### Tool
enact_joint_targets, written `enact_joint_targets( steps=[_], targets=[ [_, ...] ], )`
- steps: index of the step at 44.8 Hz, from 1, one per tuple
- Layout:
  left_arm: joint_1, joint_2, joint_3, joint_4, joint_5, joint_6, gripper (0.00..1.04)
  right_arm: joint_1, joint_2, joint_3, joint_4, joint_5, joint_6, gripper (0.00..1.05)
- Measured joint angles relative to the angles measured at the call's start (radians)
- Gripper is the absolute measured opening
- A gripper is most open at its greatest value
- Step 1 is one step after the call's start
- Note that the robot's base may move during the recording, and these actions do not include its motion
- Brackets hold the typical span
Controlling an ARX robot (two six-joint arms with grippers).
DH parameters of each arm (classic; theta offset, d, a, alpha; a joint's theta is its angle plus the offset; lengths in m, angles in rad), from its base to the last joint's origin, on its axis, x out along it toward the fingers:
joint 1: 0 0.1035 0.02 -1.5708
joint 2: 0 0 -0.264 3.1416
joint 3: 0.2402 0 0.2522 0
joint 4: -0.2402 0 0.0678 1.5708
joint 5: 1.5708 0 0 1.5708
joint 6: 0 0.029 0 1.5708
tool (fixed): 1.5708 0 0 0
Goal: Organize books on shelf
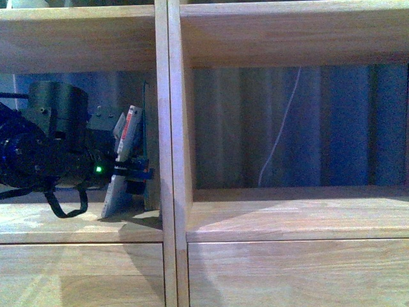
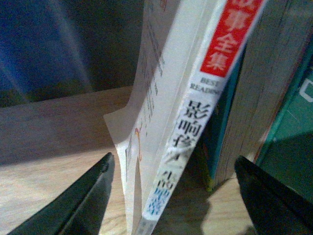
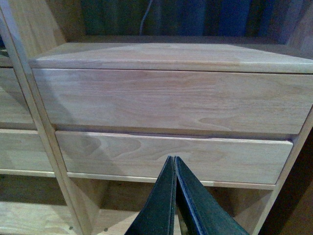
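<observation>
In the shelf's (image 1: 255,217) left compartment, the pale white book (image 1: 124,160) leans to the right against the dark teal book (image 1: 148,141), which stands upright by the centre divider. My left gripper (image 1: 131,171) reaches in at them. In the left wrist view it (image 2: 173,196) is open, and the white book's red-topped spine (image 2: 195,112) stands between the fingers (image 2: 83,200) without touching them. The teal book (image 2: 293,112) is beside the far finger. My right gripper (image 3: 174,164) is shut on nothing, in front of the lower drawer front (image 3: 122,154).
The right compartment (image 1: 294,128) holds no books; a thin white cable (image 1: 281,128) hangs behind its open back. The divider (image 1: 169,128) stands just right of the books. Plain drawer fronts (image 1: 294,272) lie below both compartments.
</observation>
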Motion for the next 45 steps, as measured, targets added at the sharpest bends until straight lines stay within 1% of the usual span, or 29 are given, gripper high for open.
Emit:
enact_joint_targets(
  steps=[5,8,14,17,20,22,26,29,34,37,39,41,43,45],
  targets=[
    [0.001,-0.098,-0.1,0.032,0.002,0.003,0.99,0.0,0.0,0.0,0.0,0.0,0.0,0.03],
    [0.001,-0.171,-0.17,0.058,0.008,0.006,0.97,0.0,0.0,0.0,0.0,-0.001,0.0,0.03],
    [0.006,-0.303,-0.288,0.095,0.007,0.009,0.97,0.0,-0.001,0.0,0.0,-0.001,0.0,0.03],
    [0.01,-0.376,-0.354,0.118,-0.021,0.015,0.97,0.0,-0.001,0.0,0.0,-0.001,0.0,0.03],
    [0.019,-0.46,-0.43,0.158,-0.028,0.016,0.97,0.0,-0.001,0.0,0.0,-0.001,0.0,0.03],
    [0.025,-0.523,-0.481,0.16,-0.04,0.015,0.97,0.0,-0.001,0.0,0.0,-0.001,0.0,0.03],
    [0.048,-0.743,-0.649,0.174,-0.042,0.016,0.97,0.0,-0.001,0.0,0.0,-0.001,0.0,0.03],
    [0.074,-0.883,-0.748,0.141,-0.015,0.011,0.97,0.0,-0.001,0.0,0.0,-0.001,0.0,0.03],
    [0.146,-1.092,-0.899,0.058,0.04,-0.012,0.97,0.0,-0.001,0.0,0.0,-0.001,0.0,0.03],
    [0.199,-1.228,-0.982,-0.001,0.103,-0.04,0.97,0.0,-0.001,0.0,0.0,-0.001,0.0,0.03],
    [0.182,-1.326,-1.013,-0.116,0.028,-0.075,0.89,0.0,-0.001,0.0,0.0,-0.001,0.0,0.03],
    [0.169,-1.42,-1.064,-0.205,-0.009,-0.093,0.8,0.0,-0.001,0.0,0.0,-0.001,0.0,0.03],
    [0.164,-1.494,-1.122,-0.241,-0.016,-0.103,0.74,0.0,-0.001,0.0,0.0,-0.001,0.0,0.03],
    [0.162,-1.549,-1.172,-0.244,-0.018,-0.108,0.67,0.0,-0.001,0.0,0.0,-0.001,0.0,0.03]
  ],
)
